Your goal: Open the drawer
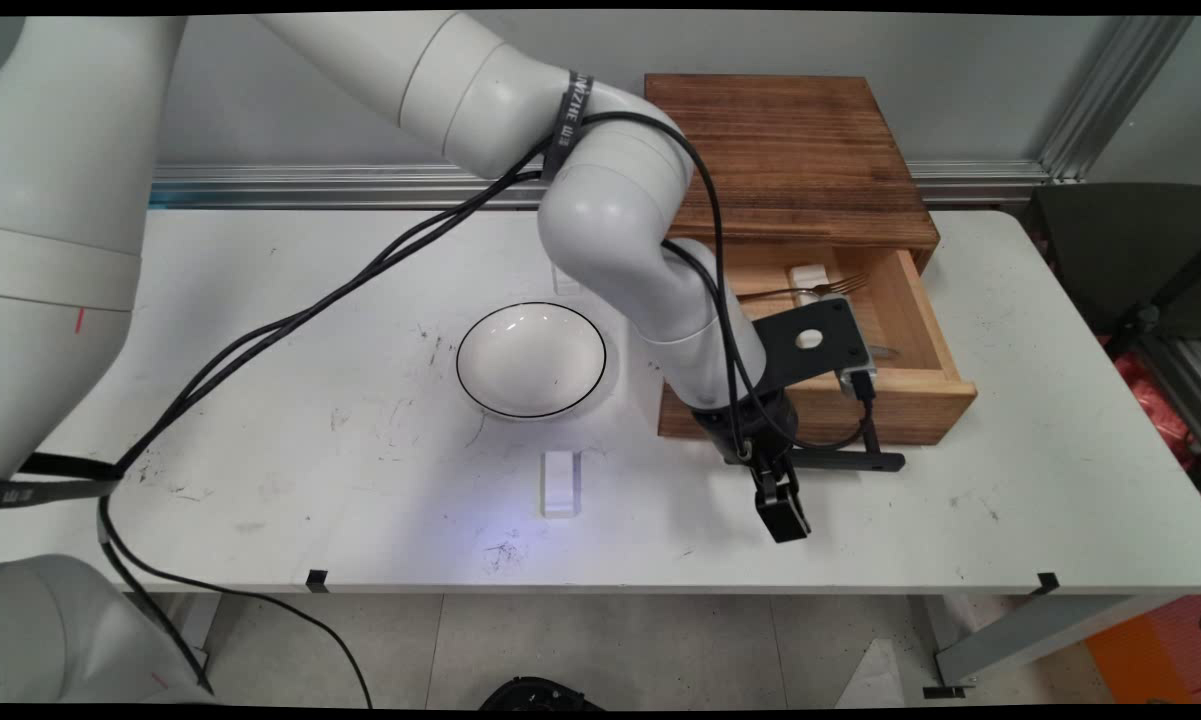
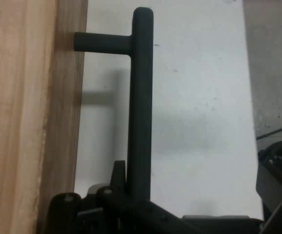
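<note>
Where the gripper (image 1: 782,512) hangs at centre right of the main view, its jaws stand open, astride the black handle (image 2: 140,97) without clamping it. That handle sits on the front of a wooden drawer (image 1: 910,400), which stands well out of its box (image 1: 780,150) with a fork (image 1: 810,290) lying inside. Left of it, on the table (image 1: 260,450), are a white bowl (image 1: 531,360) and a small white block (image 1: 561,482).

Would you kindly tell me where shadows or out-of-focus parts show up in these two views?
Hand view: the black bar handle casts a soft grey shadow on the white table; the gripper linkage at the bottom edge is out of focus. Main view: the white black-rimmed bowl shows only faint shading.
</note>
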### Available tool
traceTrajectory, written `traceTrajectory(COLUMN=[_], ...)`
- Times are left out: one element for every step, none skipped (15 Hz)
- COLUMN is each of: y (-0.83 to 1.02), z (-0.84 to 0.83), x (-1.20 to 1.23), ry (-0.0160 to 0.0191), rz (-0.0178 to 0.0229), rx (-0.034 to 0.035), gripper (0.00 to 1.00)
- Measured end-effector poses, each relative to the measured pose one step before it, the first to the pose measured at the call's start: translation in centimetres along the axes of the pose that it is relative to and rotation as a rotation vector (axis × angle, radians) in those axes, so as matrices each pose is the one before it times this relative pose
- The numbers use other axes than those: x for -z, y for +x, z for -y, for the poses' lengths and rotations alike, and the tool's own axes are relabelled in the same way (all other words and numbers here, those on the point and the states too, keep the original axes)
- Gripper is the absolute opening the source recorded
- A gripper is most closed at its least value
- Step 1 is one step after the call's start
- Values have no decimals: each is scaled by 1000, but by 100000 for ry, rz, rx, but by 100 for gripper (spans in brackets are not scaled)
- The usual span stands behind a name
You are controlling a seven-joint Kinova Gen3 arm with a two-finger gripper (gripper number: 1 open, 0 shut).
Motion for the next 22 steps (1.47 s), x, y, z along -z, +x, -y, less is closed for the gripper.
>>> traceTrajectory(y=[-34,-23,-30,-27,-33,-34,-41,-39,-40,-45,-23,-27,2,-8,5,28,8,5,23,24,17,23], z=[-315,-269,-290,-254,-343,-268,-260,-309,-303,-298,-264,-283,-323,-201,-182,-231,-212,-242,-227,-179,-144,-137], x=[6,-4,1,12,10,-2,-2,-28,-31,-15,-25,-30,-44,-26,-29,-30,2,36,-19,-38,-33,-34], ry=[-464,-383,-413,-352,-479,-379,-360,-454,-439,-405,-366,-392,-464,-291,-272,-349,-303,-356,-343,-283,-201,-214], rz=[37,59,56,52,86,73,79,89,51,37,-8,10,-9,-54,-32,-79,-46,-90,-25,-22,0,-27], rx=[129,134,163,134,128,106,108,129,126,148,96,139,138,91,123,116,115,149,112,104,77,100], gripper=[100,100,100,100,100,100,100,100,100,100,100,100,100,100,100,100,100,100,100,100,100,100])
